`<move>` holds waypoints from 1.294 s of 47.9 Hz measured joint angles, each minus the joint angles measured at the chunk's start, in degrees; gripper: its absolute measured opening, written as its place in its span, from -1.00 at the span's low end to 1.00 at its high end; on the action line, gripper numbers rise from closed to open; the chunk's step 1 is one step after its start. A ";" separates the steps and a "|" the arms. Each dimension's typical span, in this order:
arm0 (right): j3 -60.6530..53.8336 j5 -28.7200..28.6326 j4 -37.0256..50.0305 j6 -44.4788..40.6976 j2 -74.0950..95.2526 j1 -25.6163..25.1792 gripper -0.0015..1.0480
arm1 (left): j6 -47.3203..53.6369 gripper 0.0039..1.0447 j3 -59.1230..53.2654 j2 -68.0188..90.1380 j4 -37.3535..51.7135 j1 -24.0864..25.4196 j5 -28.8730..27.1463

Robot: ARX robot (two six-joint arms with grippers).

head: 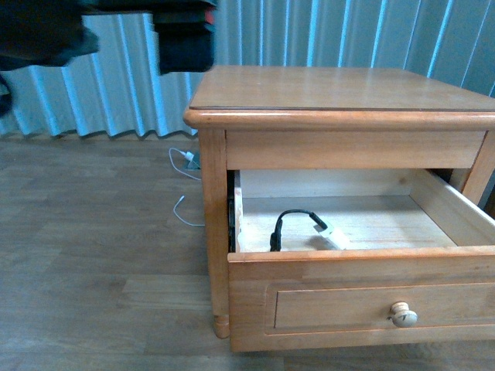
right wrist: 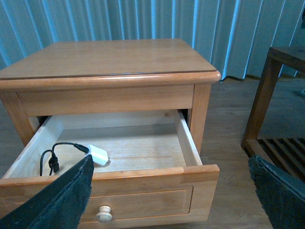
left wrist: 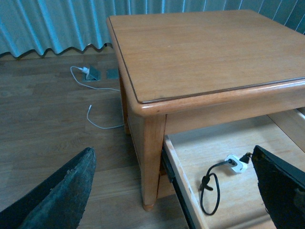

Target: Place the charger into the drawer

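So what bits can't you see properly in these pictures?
- Front view: the drawer has its front board hiding the bottom of the charger cable loop. The picture edge cuts off the drawer's right end.
- Front view: the arm at the top is a dark blur.
- Right wrist view: one of the right fingers covers the drawer's near corner. The edge cuts off the dark side table.

Open drawer (right wrist: pixel 152 174), charger (right wrist: pixel 97 155) lying inside (black cable (right wrist: pixel 66 143) looped alongside), fingers (right wrist: pixel 57 200) spread apart

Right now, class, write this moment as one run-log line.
charger: lying inside drawer | drawer: open | left gripper: open, empty | right gripper: open, empty
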 joint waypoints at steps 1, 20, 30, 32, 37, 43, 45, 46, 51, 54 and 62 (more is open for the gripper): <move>0.00 -0.02 0.00 0.00 0.00 0.00 0.85 | 0.00 0.89 -1.25 -2.03 -0.63 0.39 0.17; 0.00 0.00 0.00 0.00 0.00 0.02 0.85 | -0.74 0.89 -20.61 -48.13 -28.83 11.28 2.75; 0.00 0.02 0.00 0.00 0.00 0.02 0.85 | -4.55 0.89 -26.97 -60.83 -33.57 23.41 11.15; 0.00 0.02 0.00 0.00 0.00 0.02 0.85 | -4.92 0.89 -28.20 -61.22 -33.53 25.14 11.98; 0.00 0.00 0.00 0.00 0.00 0.02 0.85 | -5.55 0.89 -28.76 -61.44 -33.42 26.25 12.24; 0.00 0.00 0.00 0.00 0.00 0.02 0.85 | -5.81 0.89 -28.76 -61.53 -33.42 26.32 12.35; 0.00 0.00 0.00 0.00 0.00 0.02 0.85 | -4.83 0.85 -29.27 -62.03 -32.04 26.23 12.66; 0.00 0.00 0.00 0.00 0.00 0.02 0.85 | -3.69 0.75 -30.67 -62.97 -28.57 26.18 12.98; 0.00 0.02 0.00 0.00 0.00 0.02 0.85 | 0.20 0.41 -34.27 -65.92 -22.34 26.08 13.62; 0.00 0.00 0.00 0.00 0.00 0.02 0.85 | 1.16 0.20 -35.63 -66.71 -21.66 26.03 13.60; 0.00 0.00 0.00 0.00 0.00 0.02 0.85 | 2.16 -0.49 -39.15 -68.72 -20.74 26.01 13.60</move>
